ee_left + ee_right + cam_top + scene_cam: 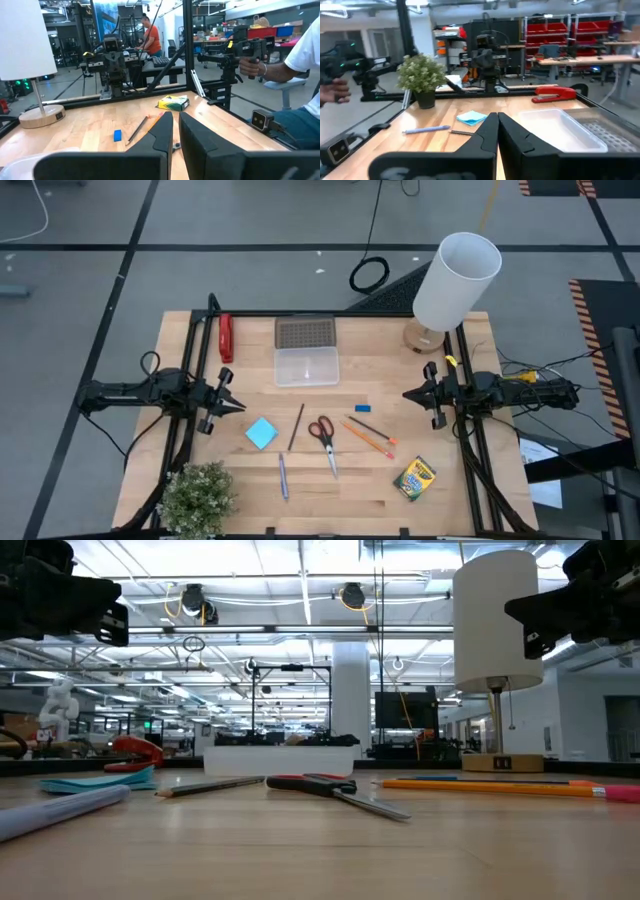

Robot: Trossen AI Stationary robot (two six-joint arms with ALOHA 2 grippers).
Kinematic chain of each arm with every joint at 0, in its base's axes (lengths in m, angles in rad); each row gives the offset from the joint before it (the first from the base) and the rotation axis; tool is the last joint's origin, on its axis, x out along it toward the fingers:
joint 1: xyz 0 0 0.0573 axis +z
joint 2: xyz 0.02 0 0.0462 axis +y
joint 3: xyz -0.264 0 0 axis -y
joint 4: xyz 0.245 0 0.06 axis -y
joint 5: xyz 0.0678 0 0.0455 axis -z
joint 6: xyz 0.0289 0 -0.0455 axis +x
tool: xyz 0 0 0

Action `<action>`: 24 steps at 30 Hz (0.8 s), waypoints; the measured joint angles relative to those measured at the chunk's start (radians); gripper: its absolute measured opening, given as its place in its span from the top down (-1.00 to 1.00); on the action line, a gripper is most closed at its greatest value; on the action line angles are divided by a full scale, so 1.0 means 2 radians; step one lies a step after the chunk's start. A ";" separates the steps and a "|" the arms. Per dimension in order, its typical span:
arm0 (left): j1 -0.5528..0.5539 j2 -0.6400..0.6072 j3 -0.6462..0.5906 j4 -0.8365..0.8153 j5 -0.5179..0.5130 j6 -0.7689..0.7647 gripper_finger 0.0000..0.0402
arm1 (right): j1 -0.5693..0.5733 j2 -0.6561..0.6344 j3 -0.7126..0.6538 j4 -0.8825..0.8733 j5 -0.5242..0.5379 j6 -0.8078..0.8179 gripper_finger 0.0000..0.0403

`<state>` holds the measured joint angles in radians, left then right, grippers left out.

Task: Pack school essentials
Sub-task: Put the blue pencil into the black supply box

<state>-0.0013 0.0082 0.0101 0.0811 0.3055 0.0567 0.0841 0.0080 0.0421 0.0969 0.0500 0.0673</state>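
Both pincers, left (pixel 236 404) and right (pixel 408 394), hover seemingly closed beside scissors (pixel 323 434).

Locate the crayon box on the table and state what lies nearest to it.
In the high view, the crayon box lies near the table's front right area, just below the orange pencil and to the right of the scissors.

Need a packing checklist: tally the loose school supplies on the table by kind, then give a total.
Pencils: 3, one orange, two dark
Pen: 1
Scissors: 1
Eraser: 1
Note pad: 1
Crayon box: 1
Total: 8
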 joint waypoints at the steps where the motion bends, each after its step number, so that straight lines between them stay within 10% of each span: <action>1: 0.000 0.000 0.000 0.000 0.000 -0.003 0.82 | 0.000 0.001 0.004 0.000 0.000 0.004 1.00; 24: 0.000 0.000 0.000 -0.001 -0.077 -0.018 0.82 | 0.001 0.284 0.420 -0.246 0.001 0.028 1.00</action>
<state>-0.0013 0.0082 0.0101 0.0796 0.1509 0.0208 0.0864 0.5766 0.8823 -0.3948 0.0513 0.1226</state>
